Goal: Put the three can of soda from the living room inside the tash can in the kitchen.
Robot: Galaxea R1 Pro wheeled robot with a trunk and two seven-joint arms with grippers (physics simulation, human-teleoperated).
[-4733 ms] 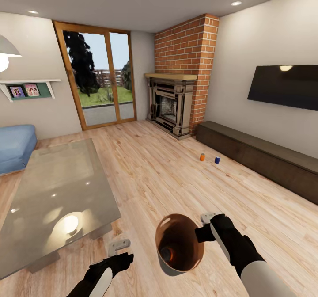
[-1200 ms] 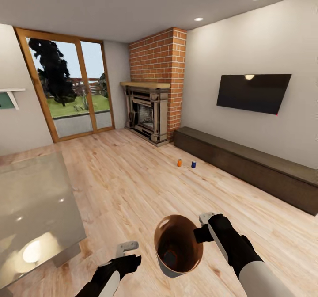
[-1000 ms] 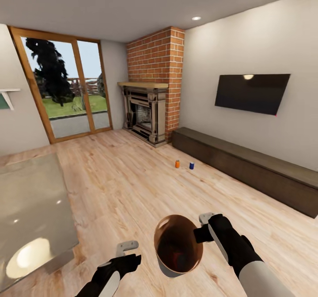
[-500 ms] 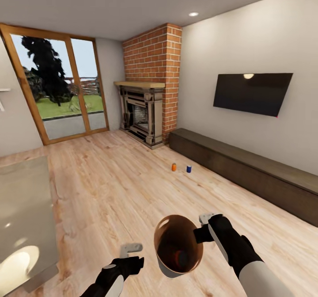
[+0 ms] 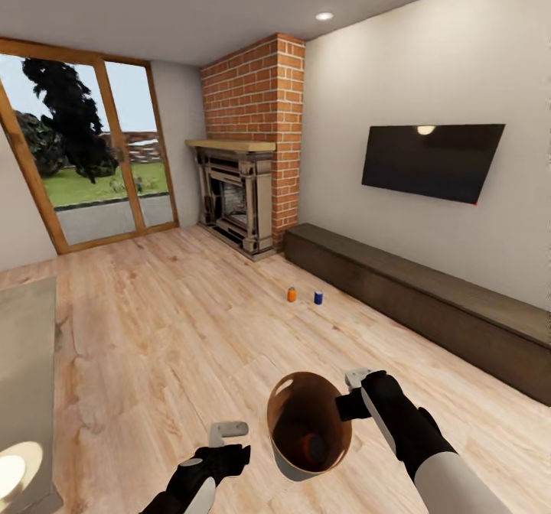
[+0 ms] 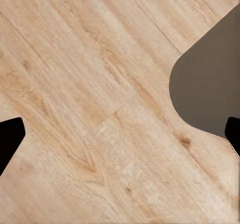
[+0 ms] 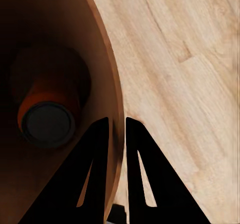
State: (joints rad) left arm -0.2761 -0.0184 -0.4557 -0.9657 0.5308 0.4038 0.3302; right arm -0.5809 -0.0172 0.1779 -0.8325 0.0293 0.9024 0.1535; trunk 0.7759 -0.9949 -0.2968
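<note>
Mid-collection in the living room: carrying the tash can (image 5: 308, 426) toward the two cans left on the floor (image 5: 176, 323), an orange can (image 5: 291, 294) and a blue can (image 5: 318, 297) standing just beside each other, near the long dark cabinet (image 5: 428, 300) and the brick fireplace (image 5: 249, 154). Right gripper (image 5: 350, 394) pinching the bin's rim, jaws pressed on the wall from inside and outside. Left gripper (image 5: 228, 431) free, jaws spread wide over bare planks. Next, by judgement: closing in on the pair, setting the bin down or keeping it level, then reaching with the free arm for the nearer orange one.

Right wrist view: one soda can (image 7: 47, 116) lying at the bottom of the bin, orange with a grey top. Head view: only a dim orange patch there, probably the same can.
</note>
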